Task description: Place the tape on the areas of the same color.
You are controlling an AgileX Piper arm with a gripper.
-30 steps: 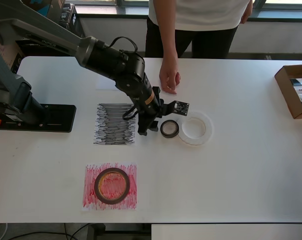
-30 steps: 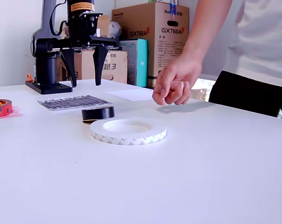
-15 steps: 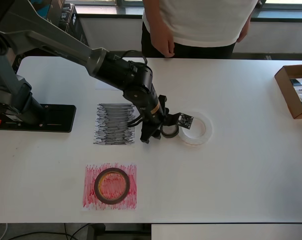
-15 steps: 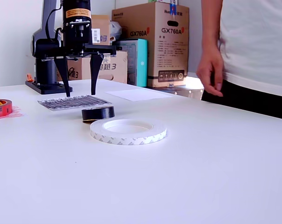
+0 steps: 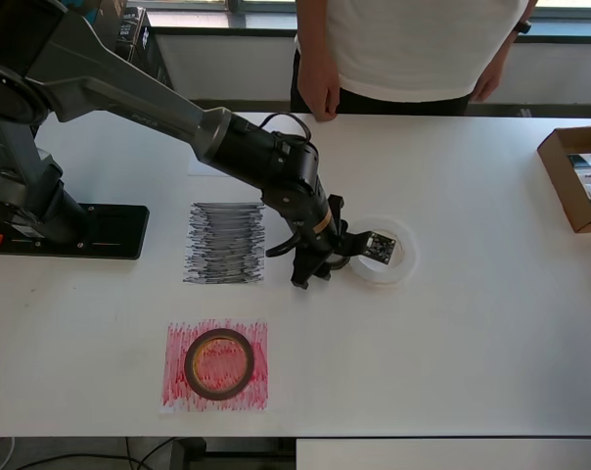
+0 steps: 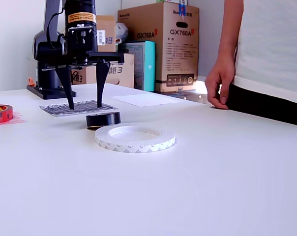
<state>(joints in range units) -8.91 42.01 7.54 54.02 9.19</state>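
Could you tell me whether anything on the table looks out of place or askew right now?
Nothing looks damaged or spilled. The red tape sits on the red sheet, but the black tape and white tape lie on bare table, off their sheets. The open gripper hangs over the black tape.

White table (image 5: pixel 472 323), stacked cardboard boxes (image 6: pixel 158 44)

person (image 5: pixel 413 49) at table edge | cardboard boxes (image 6: pixel 161 46) behind | open box (image 5: pixel 575 176)
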